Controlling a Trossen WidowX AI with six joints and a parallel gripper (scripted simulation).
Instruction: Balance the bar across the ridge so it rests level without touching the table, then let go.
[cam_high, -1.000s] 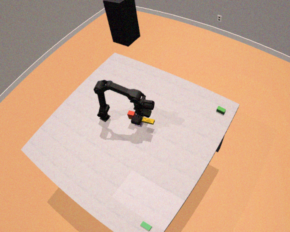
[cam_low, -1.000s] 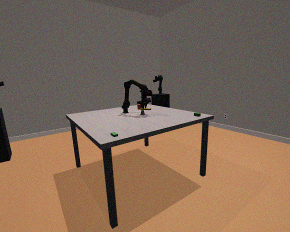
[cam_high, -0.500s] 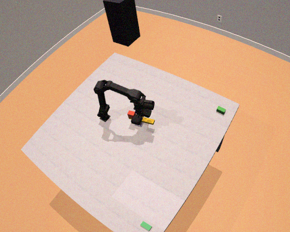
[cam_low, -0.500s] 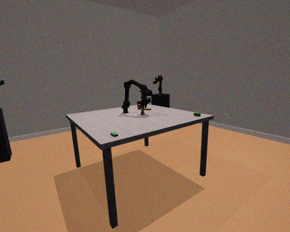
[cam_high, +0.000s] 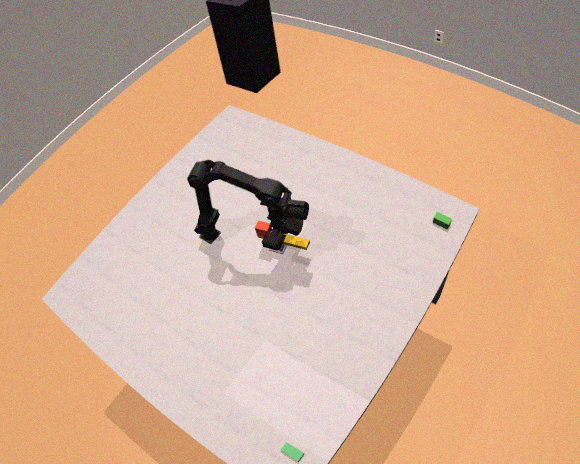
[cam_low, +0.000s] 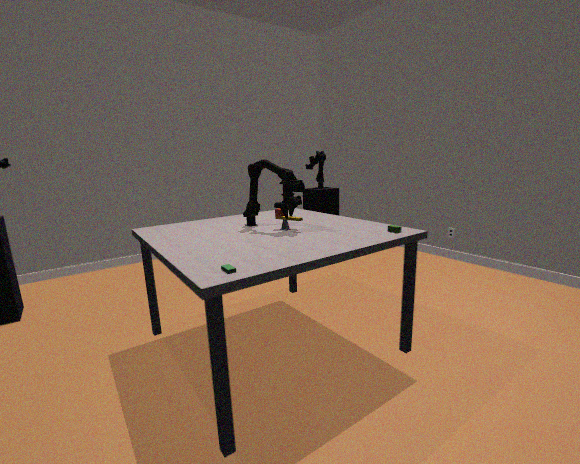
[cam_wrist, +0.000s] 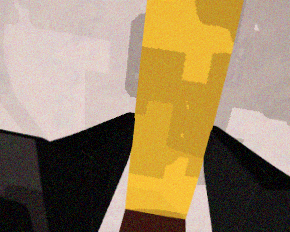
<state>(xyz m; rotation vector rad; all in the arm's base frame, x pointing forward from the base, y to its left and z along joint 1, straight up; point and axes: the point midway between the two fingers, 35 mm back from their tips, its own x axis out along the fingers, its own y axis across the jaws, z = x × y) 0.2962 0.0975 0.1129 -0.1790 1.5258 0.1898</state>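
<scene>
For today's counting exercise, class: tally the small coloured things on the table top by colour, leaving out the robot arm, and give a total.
Green flat blocks: 2 (near the right corner, near the front edge)
Yellow bar, held in the jaws: 1
Red-orange block: 1
Grey ridge under the bar: 1
Total: 5

Bar (cam_high: 296, 242) clamped in gripper (cam_high: 274, 241) above ridge (cam_low: 285, 224), mid-table (cam_high: 150, 300), block (cam_high: 262, 228) beside the gripper
</scene>
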